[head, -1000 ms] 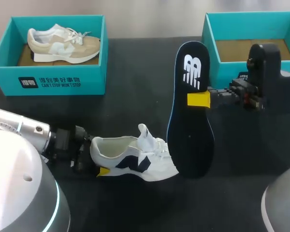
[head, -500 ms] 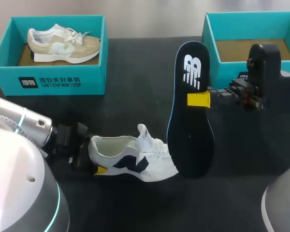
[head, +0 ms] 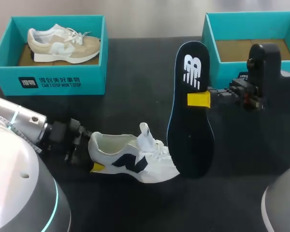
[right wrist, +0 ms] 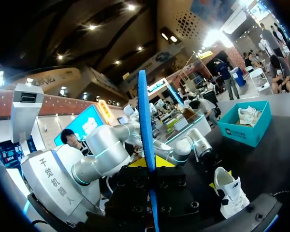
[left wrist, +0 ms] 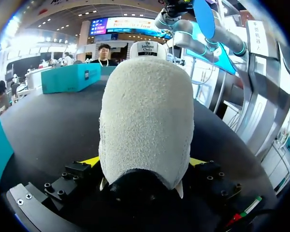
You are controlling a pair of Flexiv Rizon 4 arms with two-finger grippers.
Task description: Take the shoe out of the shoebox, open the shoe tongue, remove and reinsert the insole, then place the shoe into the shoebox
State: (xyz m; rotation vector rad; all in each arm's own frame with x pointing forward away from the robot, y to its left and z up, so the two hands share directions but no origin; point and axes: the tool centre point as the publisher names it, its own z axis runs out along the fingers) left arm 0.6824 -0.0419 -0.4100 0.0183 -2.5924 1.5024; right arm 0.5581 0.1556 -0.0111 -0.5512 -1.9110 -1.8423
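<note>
Shoe: the white shoe (head: 133,162) with navy side marks stands on its sole on the table (head: 135,82), near the front edge, outside both boxes; heel toward the left arm, toe toward the insole, tongue upright.
Left gripper: the left gripper (head: 93,157) comes in low from the left and is clamped on the shoe's heel; in the left wrist view (left wrist: 145,164) the heel (left wrist: 145,111) fills the gap, a yellow tip pressed to each side.
Insole: the dark insole (head: 191,111) with a white logo is held on end above the table, wide end down, leaning a little; its lower end is well above the shoe. From the right wrist it shows edge-on as a thin blue strip (right wrist: 145,135).
Right gripper: the right gripper (head: 199,100) reaches in from the right and pinches the insole at mid-length; in its own view (right wrist: 150,164) the yellow tips sit tight on either side of the strip.
Left box: the teal box (head: 48,79) at the back left holds a beige shoe (head: 63,43).
Right box: the teal box (head: 232,19) at the back right, behind the right arm, shows a brown floor.
From the right wrist: the shoe (right wrist: 230,191) lies well ahead, the left box (right wrist: 244,128) beyond it.
</note>
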